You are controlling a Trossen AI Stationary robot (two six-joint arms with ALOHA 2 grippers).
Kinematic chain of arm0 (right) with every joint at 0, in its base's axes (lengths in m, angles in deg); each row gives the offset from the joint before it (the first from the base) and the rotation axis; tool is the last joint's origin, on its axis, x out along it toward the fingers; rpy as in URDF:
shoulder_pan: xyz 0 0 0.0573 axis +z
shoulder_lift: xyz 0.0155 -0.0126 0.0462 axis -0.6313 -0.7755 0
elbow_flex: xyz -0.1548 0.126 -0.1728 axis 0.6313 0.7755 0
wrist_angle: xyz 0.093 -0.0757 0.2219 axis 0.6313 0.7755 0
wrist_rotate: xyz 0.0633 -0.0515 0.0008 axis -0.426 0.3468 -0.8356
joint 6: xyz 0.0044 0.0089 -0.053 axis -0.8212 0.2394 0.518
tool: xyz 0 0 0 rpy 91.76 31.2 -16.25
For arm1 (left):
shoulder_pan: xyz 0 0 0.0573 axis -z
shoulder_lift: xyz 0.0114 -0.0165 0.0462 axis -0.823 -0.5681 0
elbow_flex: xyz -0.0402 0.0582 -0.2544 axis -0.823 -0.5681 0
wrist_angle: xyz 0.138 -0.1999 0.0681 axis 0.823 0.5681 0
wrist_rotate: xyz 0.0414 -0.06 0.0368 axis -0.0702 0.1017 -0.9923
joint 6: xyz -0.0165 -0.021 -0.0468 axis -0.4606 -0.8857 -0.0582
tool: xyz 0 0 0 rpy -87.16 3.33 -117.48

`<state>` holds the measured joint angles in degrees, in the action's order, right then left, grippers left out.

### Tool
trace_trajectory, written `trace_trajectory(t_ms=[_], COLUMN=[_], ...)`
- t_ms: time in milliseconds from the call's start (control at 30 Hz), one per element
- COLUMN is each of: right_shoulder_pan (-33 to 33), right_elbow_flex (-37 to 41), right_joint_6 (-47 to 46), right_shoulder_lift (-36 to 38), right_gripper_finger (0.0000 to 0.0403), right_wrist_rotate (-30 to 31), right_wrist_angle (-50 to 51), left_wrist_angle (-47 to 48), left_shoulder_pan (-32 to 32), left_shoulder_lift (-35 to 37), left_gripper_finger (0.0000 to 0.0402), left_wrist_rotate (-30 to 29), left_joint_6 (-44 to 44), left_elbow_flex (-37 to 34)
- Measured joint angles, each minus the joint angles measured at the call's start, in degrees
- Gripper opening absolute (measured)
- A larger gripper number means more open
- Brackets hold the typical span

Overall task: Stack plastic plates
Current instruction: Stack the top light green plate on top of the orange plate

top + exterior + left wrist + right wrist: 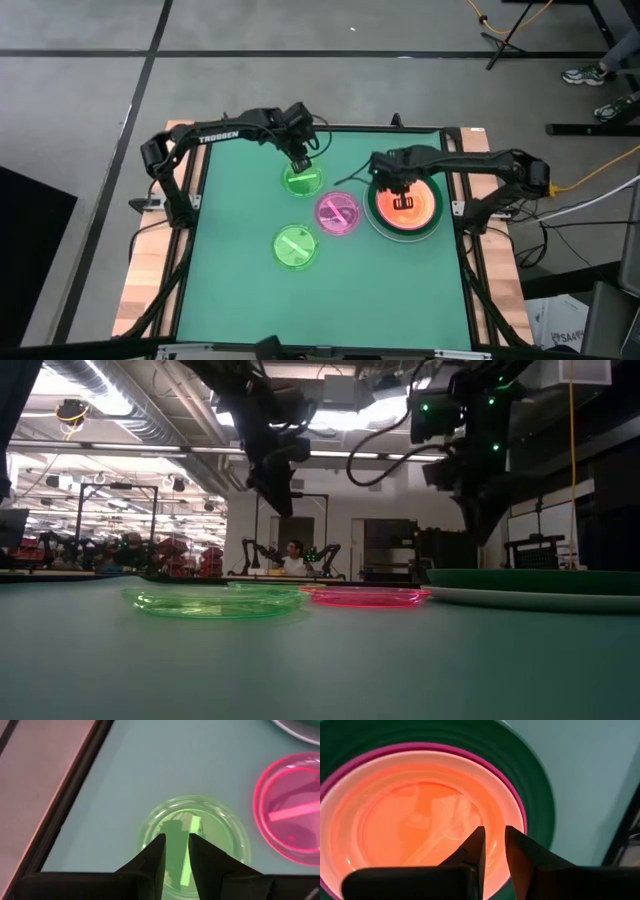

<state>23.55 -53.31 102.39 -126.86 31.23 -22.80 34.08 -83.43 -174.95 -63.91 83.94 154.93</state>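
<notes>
Under my left end effector [176,851], matt dark plastic, the lime green plate [195,837] is translucent, glossy plastic. The pink plate [292,817] is equally see-through and shiny. My right end effector [493,845] hangs over a glossy translucent orange plate [415,827]. The counter [240,300] looks smooth, matt green.

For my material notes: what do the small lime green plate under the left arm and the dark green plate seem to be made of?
Lime green plate: probably translucent glossy plastic; the table shows through it and its rim glints. Dark green plate: seemingly opaque plastic with a soft sheen; nothing shows through.
</notes>
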Motion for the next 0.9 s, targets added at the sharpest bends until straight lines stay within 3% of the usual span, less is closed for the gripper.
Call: trace_trajectory(t_ms=[233,467,900], right_shoulder_pan=[6.83,11.26,13.38], right_elbow_flex=[0.00,0.00,0.00], right_joint_6=[-0.53,-0.56,0.07], right_shoulder_lift=[0.00,0.00,0.00], right_gripper_finger=[0.0062,0.0062,0.0062], right_wrist_rotate=[5.71,6.21,5.59], right_wrist_angle=[-0.01,-1.88,-6.64], left_wrist_angle=[1.16,3.98,1.36], left_shoulder_pan=[-3.97,-7.07,-9.81], left_shoulder_lift=[0.00,0.00,0.00], left_gripper_finger=[0.0078,0.0078,0.0078], left_wrist_rotate=[0.02,0.05,1.18], left_joint_6=[-2.05,-4.76,-10.64], left_elbow_flex=[0.00,-0.80,-11.44])
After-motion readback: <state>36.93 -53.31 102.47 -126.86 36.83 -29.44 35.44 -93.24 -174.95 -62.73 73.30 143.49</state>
